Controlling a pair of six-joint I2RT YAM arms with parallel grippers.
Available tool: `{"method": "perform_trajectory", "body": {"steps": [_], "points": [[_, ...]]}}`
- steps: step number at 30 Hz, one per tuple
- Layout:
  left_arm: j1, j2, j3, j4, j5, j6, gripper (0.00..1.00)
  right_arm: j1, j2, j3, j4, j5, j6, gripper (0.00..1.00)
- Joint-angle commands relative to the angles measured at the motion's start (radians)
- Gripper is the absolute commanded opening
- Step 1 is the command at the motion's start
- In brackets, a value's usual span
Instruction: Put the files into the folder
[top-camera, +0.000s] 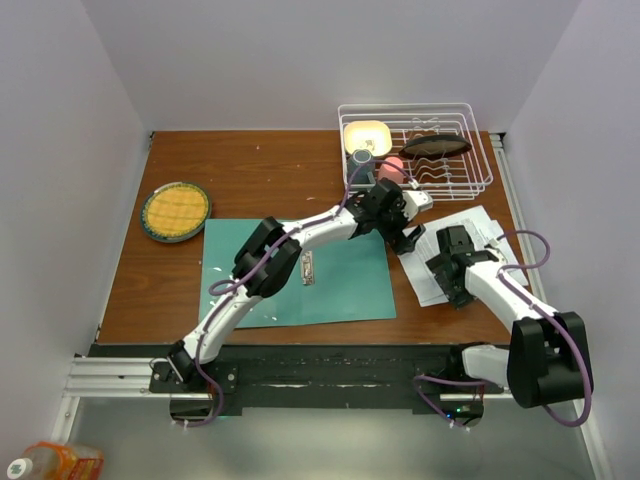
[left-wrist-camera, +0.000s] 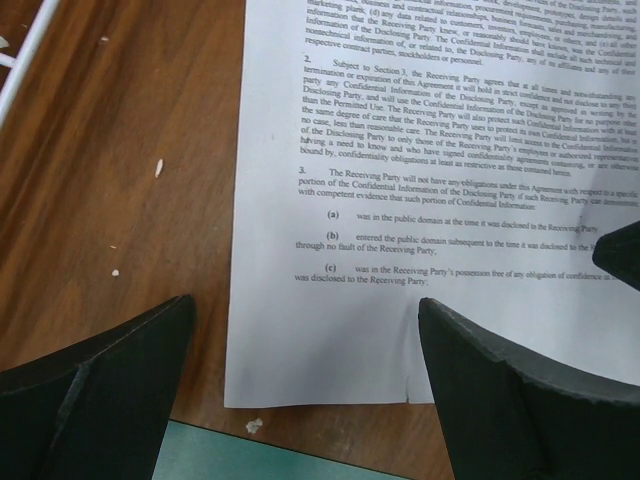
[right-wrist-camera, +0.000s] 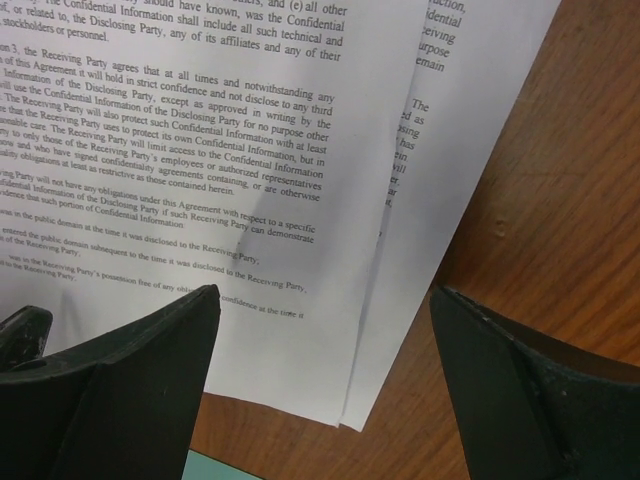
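We find both grippers released: left gripper and right gripper straddle opposite edges of the files, centre right, beside the folder. We recommend pinching all sheets together, low and level.

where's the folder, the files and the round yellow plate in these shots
folder (top-camera: 345, 285): top external view, bare teal area of its right leaf
files (left-wrist-camera: 430, 200): left wrist view, printed text in the middle of the sheet
round yellow plate (top-camera: 175, 212): top external view, its centre
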Motion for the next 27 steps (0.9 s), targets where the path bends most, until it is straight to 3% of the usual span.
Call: {"method": "perform_trajectory", "body": {"steps": [1,12,20,27], "points": [[-0.014,0.031,0.044,0.003,-0.079,0.055,1.0,-0.005,-0.021,-0.022,0.095,-0.018,0.03,0.89],[-0.023,0.017,-0.015,-0.014,-0.095,0.108,1.0,-0.003,-0.036,-0.016,0.128,-0.067,0.001,0.88],[-0.029,0.008,-0.045,-0.031,-0.101,0.145,1.0,-0.003,-0.186,-0.031,0.079,-0.041,-0.018,0.88],[-0.032,-0.006,-0.067,-0.037,-0.113,0.168,1.0,-0.003,-0.122,-0.056,0.122,-0.039,-0.012,0.88]]}}
